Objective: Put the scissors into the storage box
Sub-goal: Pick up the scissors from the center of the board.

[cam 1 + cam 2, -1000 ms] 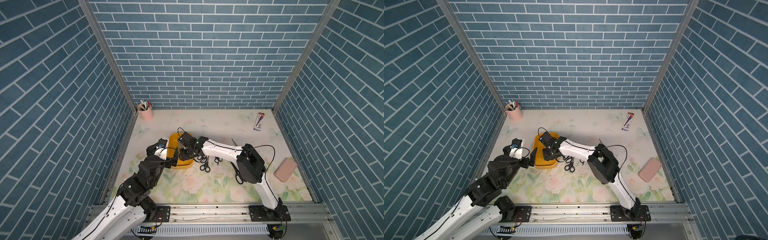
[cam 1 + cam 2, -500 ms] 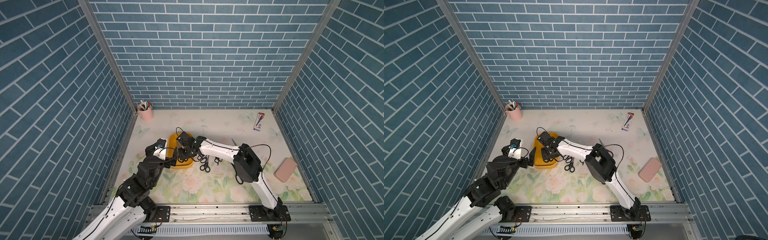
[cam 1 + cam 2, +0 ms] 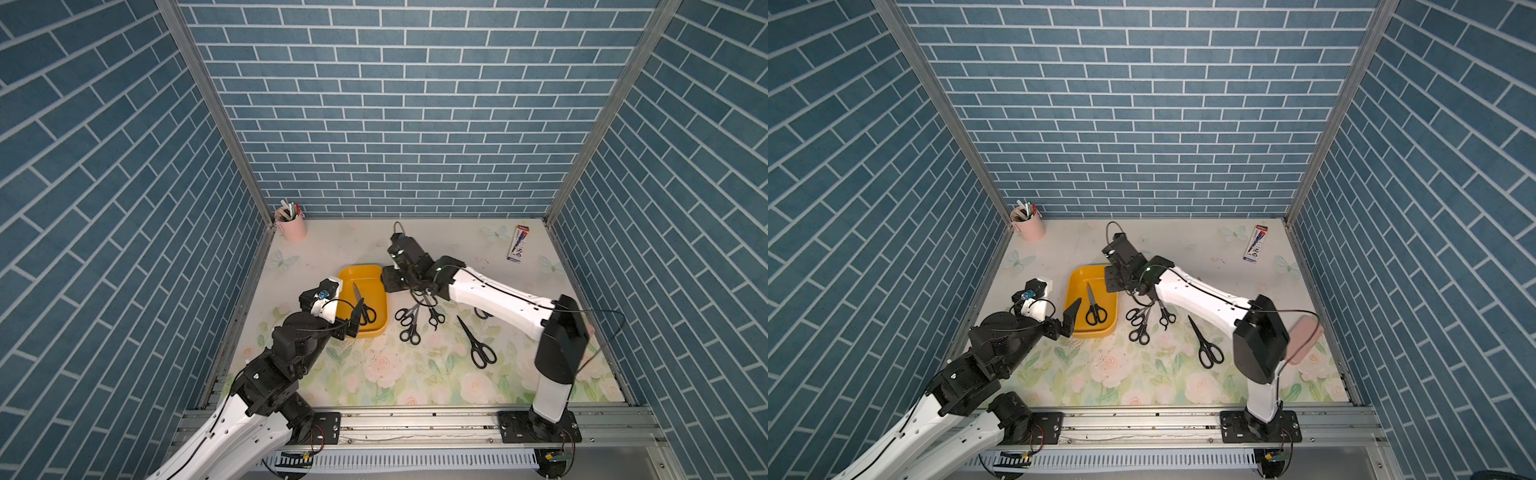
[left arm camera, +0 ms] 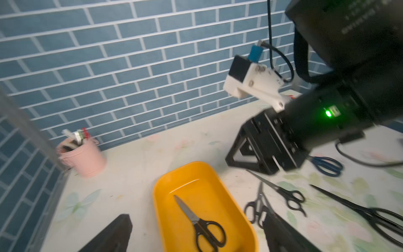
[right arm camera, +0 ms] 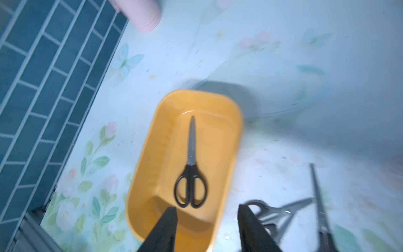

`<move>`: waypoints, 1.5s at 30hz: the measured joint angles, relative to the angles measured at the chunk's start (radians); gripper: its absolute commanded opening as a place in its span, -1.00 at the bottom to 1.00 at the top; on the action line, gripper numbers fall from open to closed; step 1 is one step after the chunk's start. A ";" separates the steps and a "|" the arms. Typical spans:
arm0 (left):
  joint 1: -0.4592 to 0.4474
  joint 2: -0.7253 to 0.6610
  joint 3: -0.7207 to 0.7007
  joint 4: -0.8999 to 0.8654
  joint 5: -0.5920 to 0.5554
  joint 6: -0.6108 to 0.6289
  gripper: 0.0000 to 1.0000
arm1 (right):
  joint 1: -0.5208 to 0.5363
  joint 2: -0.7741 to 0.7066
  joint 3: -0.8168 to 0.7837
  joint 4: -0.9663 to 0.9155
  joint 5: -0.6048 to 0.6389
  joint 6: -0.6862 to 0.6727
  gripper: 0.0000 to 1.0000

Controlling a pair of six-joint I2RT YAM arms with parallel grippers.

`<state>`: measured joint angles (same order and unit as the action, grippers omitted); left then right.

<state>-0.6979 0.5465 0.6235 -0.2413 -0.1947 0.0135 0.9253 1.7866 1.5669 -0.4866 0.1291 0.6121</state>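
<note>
The table (image 3: 415,374) wears a smooth mat printed with pale flowers. On it the storage box (image 3: 361,276), a shallow glossy yellow-orange plastic tray with rounded corners, lies with its long side running away from the robot. The right gripper (image 5: 207,208) hangs over the box's far right corner, jaws apart and empty. The left gripper (image 4: 196,218) sits at the near end, spread wide, holding nothing.

One pair of scissors (image 3: 363,309) lies flat in the box, black loops toward the robot. A cluster of three (image 3: 411,320) lies just beside the box's right wall, between the right gripper and the robot. Their thin steel blades run roughly along the box's length and cross, so the right arm is nearer. The likely next pick, a long pair (image 3: 476,345), lies further right, a dark blue pair (image 4: 326,165) under the right arm.
</note>
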 measured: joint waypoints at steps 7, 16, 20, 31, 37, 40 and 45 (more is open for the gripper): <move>-0.024 0.308 0.019 0.010 0.337 0.014 1.00 | -0.198 -0.188 -0.365 -0.046 0.043 -0.002 0.03; -0.058 0.285 0.019 0.002 0.439 0.027 1.00 | -0.232 -0.397 -0.705 -0.217 -0.015 0.020 0.03; -0.063 0.288 0.019 0.016 0.483 0.030 1.00 | -0.232 -0.466 -0.789 -0.249 -0.024 0.051 0.02; -0.111 0.408 0.019 0.011 0.541 0.035 1.00 | -0.232 -0.430 -0.857 -0.220 -0.024 0.061 -0.08; -0.113 0.413 0.019 0.010 0.540 0.037 1.00 | -0.232 -0.417 -0.900 -0.188 -0.024 0.062 -0.15; -0.113 0.413 0.019 0.010 0.539 0.037 1.00 | -0.232 -0.410 -0.900 -0.174 -0.026 0.061 -0.29; -0.113 0.413 0.019 0.009 0.536 0.037 1.00 | -0.219 -0.376 -0.879 -0.159 -0.029 0.053 -0.67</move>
<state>-0.8104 0.9596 0.6430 -0.2321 0.3412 0.0502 0.7067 1.4105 0.6884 -0.6453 0.1005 0.6655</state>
